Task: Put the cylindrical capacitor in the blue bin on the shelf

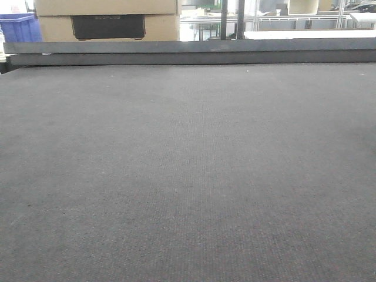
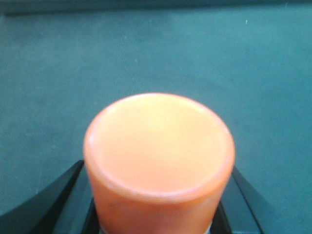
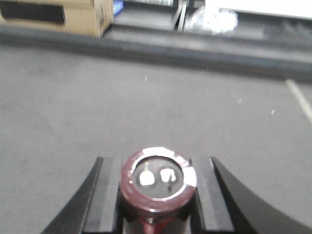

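Dark grey felt tabletop [image 1: 188, 176], with cardboard boxes [image 1: 106, 17] and a blue crate [image 1: 17, 26] beyond the raised far edge, at the back left. Cannot tell whether that crate is the bin meant; no steel shelf clearly made out in any view. No arm seen in the front view.

In the right wrist view, capacitor [image 3: 158, 183] pinched in the right gripper [image 3: 156, 168]: squeezed from both sides by the black fingers [image 3: 108, 195], well above the felt, long axis crosswise to the squeeze, terminal end turned up toward the camera.

In the left wrist view, left gripper [image 2: 157, 170] clamped the same way on an orange cup [image 2: 158, 156], closed flat end toward the camera.

Nothing to reach for, then: held by the right arm, not the left. Judged a carry next, probably toward the back left if that crate is the target. Best kept end-up and centred between the fingers until over the bin's opening.
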### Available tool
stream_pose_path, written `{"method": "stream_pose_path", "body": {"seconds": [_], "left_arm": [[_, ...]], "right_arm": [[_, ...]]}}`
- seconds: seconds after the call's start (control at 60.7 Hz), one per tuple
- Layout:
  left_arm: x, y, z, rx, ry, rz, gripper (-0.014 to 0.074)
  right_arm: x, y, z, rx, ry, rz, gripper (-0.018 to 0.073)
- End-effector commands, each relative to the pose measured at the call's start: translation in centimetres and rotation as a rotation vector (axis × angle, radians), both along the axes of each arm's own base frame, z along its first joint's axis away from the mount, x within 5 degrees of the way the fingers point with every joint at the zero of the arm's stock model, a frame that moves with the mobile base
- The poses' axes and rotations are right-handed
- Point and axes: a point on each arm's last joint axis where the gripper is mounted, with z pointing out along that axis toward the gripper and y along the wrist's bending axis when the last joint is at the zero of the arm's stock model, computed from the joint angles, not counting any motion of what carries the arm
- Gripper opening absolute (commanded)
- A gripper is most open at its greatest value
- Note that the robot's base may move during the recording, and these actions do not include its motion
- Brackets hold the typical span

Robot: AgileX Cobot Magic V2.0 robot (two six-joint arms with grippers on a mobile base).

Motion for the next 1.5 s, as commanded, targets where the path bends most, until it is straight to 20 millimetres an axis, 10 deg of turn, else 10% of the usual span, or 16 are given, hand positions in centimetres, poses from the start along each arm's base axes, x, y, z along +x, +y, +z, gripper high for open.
{"method": "stream_pose_path", "body": {"seconds": [0.0,1.483], "left_arm": [[-1.1,0.1,0.7,-0.020,-0.051,-0.011,-0.0111],[-1.6,0.3,0.9,-0.020,-0.068,-0.007,-0.0111]], "right_arm": [[-1.8,-0.2,0.5,0.002,-0.034,0.005,-0.0071],[-3.8,-0.4,1.6,0.017,-0.157,0.002,-0.0071]]}}
